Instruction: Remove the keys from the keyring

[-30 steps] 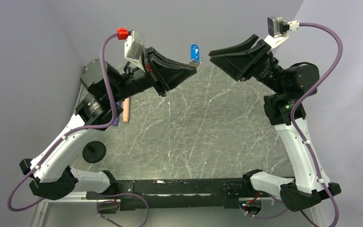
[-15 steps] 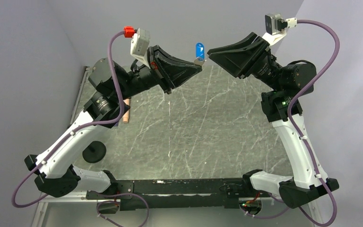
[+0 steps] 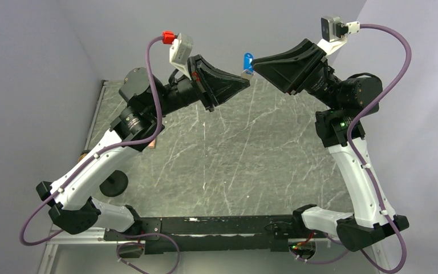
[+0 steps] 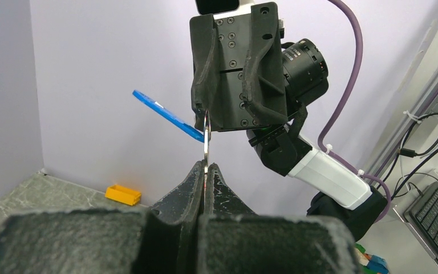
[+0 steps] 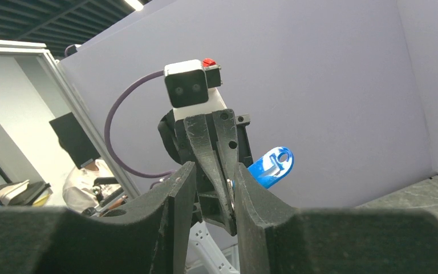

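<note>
High above the table's back edge, my left gripper (image 3: 245,82) is shut on the thin silvery keyring (image 4: 206,137), which shows edge-on and sticks up out of its fingertips (image 4: 198,171). One of the keys, bright blue (image 3: 248,60), hangs on the ring and juts out sideways (image 4: 165,112). My right gripper (image 3: 255,64) faces the left one tip to tip. In the right wrist view its jaws (image 5: 214,171) stand apart around the left fingertips and the ring (image 5: 228,186). The ring lies close to the right-hand finger (image 5: 248,194), and the blue key (image 5: 271,166) shows just behind it.
The grey marbled table (image 3: 234,154) lies well below both grippers. A small yellow block (image 4: 122,194) sits by the right wall. A black round disc (image 3: 113,182) lies at the table's left edge under the left arm. Purple walls close in at the back and sides.
The left arm has swung right, carrying the ring and blue key up to the right gripper's tips. The right gripper's jaws have narrowed around them.
</note>
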